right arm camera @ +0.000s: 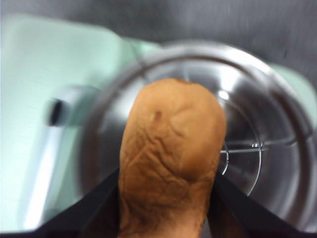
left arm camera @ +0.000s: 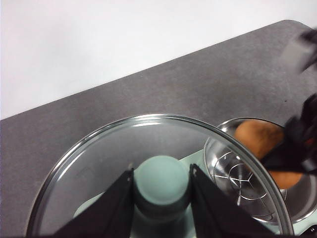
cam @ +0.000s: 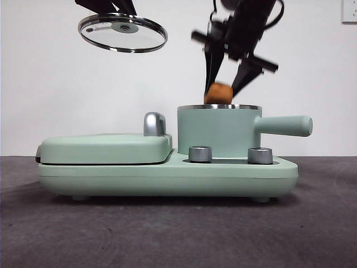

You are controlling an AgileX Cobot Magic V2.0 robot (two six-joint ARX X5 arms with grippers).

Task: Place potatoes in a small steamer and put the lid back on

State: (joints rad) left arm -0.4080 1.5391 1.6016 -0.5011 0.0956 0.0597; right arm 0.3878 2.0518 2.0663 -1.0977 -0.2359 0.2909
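potato (cam: 218,92) at steamer (cam: 217,134) rim; lid (cam: 122,32) held clear, aloft.

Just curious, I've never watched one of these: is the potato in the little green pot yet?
Not fully. The right end effector holds the potato at the steamer rim; the lid hangs off to the side in the left end effector.
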